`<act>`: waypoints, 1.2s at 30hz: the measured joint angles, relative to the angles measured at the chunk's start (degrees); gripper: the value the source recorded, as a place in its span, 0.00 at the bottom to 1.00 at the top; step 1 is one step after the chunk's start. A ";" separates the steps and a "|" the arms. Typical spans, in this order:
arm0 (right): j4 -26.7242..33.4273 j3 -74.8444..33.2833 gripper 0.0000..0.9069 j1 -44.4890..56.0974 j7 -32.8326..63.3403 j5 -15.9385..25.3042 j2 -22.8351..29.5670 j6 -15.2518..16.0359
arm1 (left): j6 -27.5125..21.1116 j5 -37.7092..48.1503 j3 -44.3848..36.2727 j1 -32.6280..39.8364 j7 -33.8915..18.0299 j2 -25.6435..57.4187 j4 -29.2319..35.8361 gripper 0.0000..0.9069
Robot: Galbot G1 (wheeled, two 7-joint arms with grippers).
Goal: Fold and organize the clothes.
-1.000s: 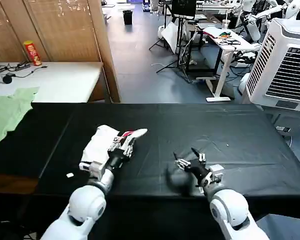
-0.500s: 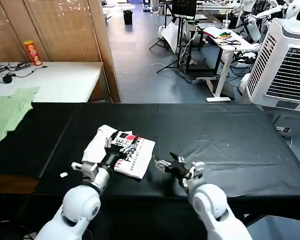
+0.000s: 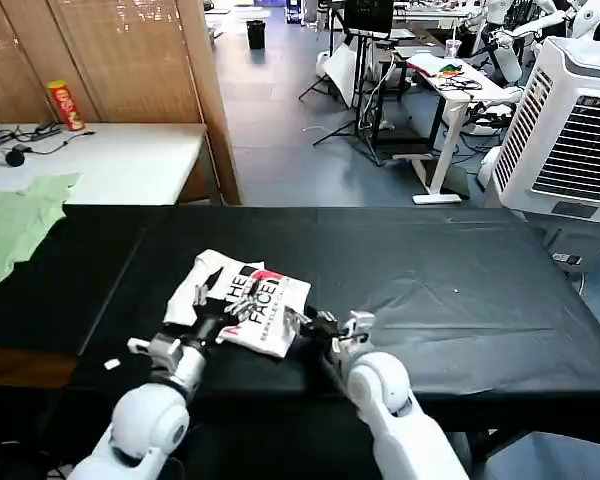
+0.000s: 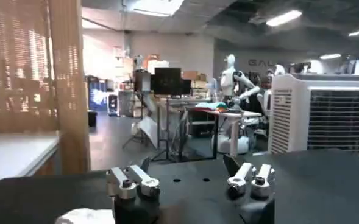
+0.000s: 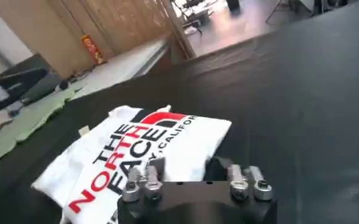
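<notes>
The clothes are one white T-shirt [image 3: 248, 303], folded into a small packet on the black table [image 3: 430, 270], with the black and red "THE NORTH FACE" print facing up. My left gripper [image 3: 223, 318] is at the shirt's near left corner, open, and the left wrist view shows bare table between its fingers [image 4: 133, 182]. My right gripper [image 3: 302, 325] is open at the shirt's near right edge. In the right wrist view the T-shirt [image 5: 136, 149] lies just ahead of the right gripper [image 5: 188, 173], one finger over its white edge, the other over the table.
A pale green cloth [image 3: 10, 225] hangs over the table's far left corner. A small white scrap [image 3: 110, 365] lies near the front edge. A white side table [image 3: 120, 160] with a red can [image 3: 65, 105] stands behind, and an air cooler [image 3: 580, 130] at right.
The left gripper stayed open at the shirt's near left corner and rose a little. The shirt now lies flat with the print up. The right gripper swung left to the shirt's edge.
</notes>
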State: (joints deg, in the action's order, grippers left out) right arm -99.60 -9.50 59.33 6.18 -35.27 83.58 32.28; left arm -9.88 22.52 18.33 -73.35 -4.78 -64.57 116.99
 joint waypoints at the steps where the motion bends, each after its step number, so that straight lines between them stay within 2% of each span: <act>1: 0.33 -0.13 0.03 -0.22 0.00 0.00 0.11 0.00 | 0.07 0.00 0.19 -0.30 0.00 0.06 0.10 0.97; 11: 3.50 -3.45 0.00 -4.17 -2.07 -1.24 -4.10 -0.71 | 1.09 0.02 1.72 -2.09 -0.01 0.39 -0.38 0.97; 12: 3.61 -3.91 0.97 -4.68 -2.71 -1.22 -4.86 -0.53 | 1.22 -0.02 1.87 -2.31 0.01 0.40 -0.46 0.97; 16: 2.68 -4.73 0.97 -4.98 -4.99 -0.07 -8.21 0.21 | 1.66 -0.03 2.57 -3.14 -0.19 0.48 -1.00 0.97; 19: -0.31 -4.67 0.97 -3.30 -5.92 3.45 -10.71 -1.82 | 3.90 -0.40 3.04 -3.78 -0.89 0.81 -1.68 0.97; 23: -4.97 -5.35 0.97 1.12 -4.50 9.66 -12.95 -5.74 | 4.09 0.32 3.78 -4.95 -1.96 1.41 -1.81 0.97; 27: -9.84 -6.34 0.97 7.37 -1.93 16.43 -14.48 -12.77 | 3.62 1.01 3.96 -6.73 -3.90 2.30 -0.41 0.97; 33: -15.25 -8.63 0.97 19.62 0.99 26.20 -14.83 -24.90 | 3.80 2.43 5.15 -11.17 -7.02 4.08 3.82 0.97; 36: -17.47 -10.33 0.97 26.28 2.39 28.50 -14.88 -30.06 | 4.27 2.22 5.93 -14.09 -7.80 4.85 5.87 0.97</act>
State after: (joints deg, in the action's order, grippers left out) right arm -117.08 -19.82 85.60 8.57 -6.77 68.69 2.22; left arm -5.61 24.74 24.26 -87.44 -12.58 -59.71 122.86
